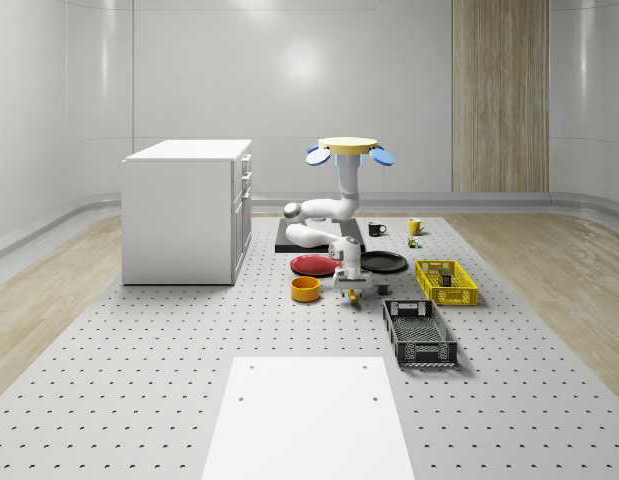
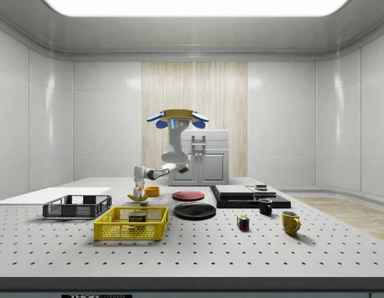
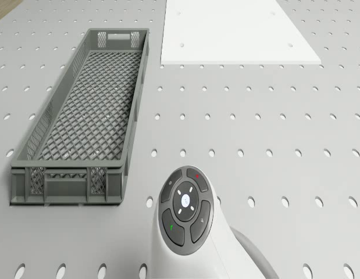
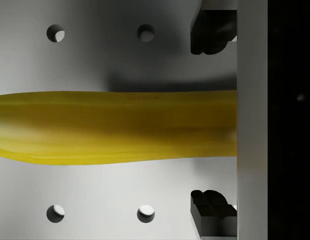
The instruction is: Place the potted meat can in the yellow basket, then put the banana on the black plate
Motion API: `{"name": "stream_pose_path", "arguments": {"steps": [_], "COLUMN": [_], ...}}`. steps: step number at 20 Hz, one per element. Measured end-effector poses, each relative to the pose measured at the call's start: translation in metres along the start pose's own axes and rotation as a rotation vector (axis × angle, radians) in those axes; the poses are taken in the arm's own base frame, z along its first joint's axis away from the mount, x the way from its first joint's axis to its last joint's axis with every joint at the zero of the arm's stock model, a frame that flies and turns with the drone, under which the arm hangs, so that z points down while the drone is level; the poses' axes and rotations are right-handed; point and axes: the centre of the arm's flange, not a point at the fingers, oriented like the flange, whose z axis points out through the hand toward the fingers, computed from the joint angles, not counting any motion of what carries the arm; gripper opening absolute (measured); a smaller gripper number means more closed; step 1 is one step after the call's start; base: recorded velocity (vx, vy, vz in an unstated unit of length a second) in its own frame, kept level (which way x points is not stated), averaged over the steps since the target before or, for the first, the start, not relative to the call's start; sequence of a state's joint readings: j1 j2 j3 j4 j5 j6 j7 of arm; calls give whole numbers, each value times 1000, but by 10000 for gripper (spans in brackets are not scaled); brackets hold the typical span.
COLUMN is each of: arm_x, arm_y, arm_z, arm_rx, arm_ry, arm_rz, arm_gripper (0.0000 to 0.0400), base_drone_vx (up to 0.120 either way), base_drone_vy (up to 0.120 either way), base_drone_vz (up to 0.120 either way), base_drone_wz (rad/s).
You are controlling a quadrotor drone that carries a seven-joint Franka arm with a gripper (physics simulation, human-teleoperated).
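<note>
Though half hidden, banana [image 4: 114, 127] between fingertips [image 4: 210, 32]

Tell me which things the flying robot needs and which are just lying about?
Needed: yellow banana under the open gripper, drone hovering above; round black plate; yellow mesh basket, potted meat can already inside.
Lying about: red plate, orange bowl, grey mesh crate, black mug, yellow mug, colourful cube, white cabinet.
</note>
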State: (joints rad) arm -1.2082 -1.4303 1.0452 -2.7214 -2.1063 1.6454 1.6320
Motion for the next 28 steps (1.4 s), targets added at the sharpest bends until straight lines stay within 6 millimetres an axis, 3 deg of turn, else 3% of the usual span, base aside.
{"name": "stream_pose_path", "arguments": {"steps": [6,9,13,21,28], "arm_x": [1,1,1,1,1], "arm_y": [1,1,1,1,1], "arm_z": [8,10,12,1,-17], "arm_rx": [0,0,0,-3,-3], "arm_ry": [0,0,0,6,7], "arm_rz": [0,0,0,28,31], "arm_gripper": [400,279,200,197,200], "base_drone_vx": [0,0,0,0,-17], "base_drone_vy": [0,0,0,0,29], "base_drone_vz": [0,0,0,5,120], "base_drone_wz": [0,0,0,0,0]}}
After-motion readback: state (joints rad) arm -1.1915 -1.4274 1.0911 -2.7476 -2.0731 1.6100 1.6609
